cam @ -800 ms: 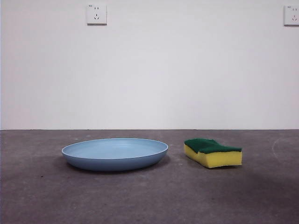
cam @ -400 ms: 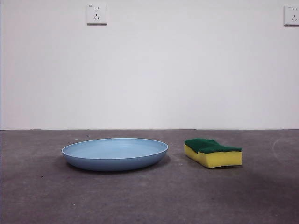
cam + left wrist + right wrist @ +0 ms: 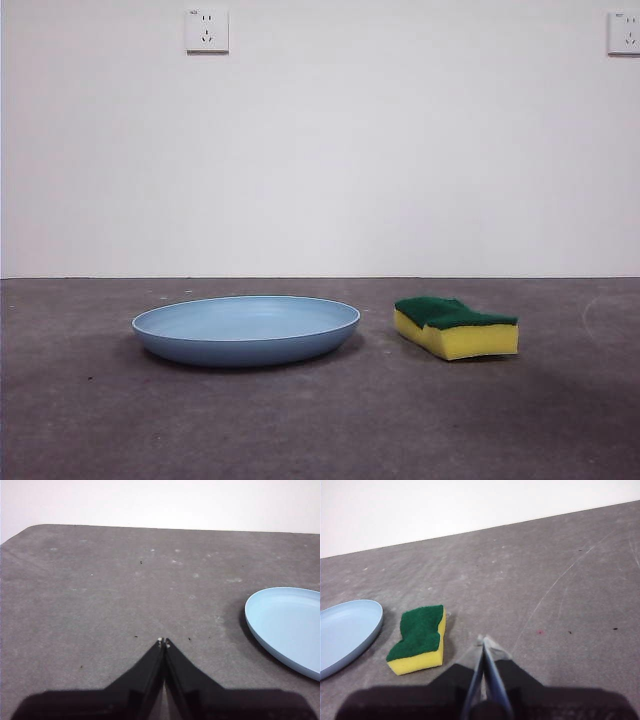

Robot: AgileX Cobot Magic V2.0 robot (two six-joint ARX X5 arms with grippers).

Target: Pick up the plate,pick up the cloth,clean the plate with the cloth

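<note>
The light-blue plate (image 3: pixel 246 328) lies flat on the dark grey table, left of centre in the front view. The cloth (image 3: pixel 456 326), a yellow sponge with a green scouring top, rests just right of the plate, a small gap between them. My left gripper (image 3: pixel 163 641) is shut above bare table, with the plate (image 3: pixel 285 625) off to one side of it. My right gripper (image 3: pixel 483 641) is also shut and empty; the cloth (image 3: pixel 418 638) lies close beside its tips, and the plate's rim (image 3: pixel 350 630) shows beyond. Neither arm appears in the front view.
A white wall runs behind the table, with two sockets (image 3: pixel 206 30) high up. The table's rounded corner (image 3: pixel 30 530) shows in the left wrist view. Faint scratches (image 3: pixel 560 582) mark the table surface near the right gripper.
</note>
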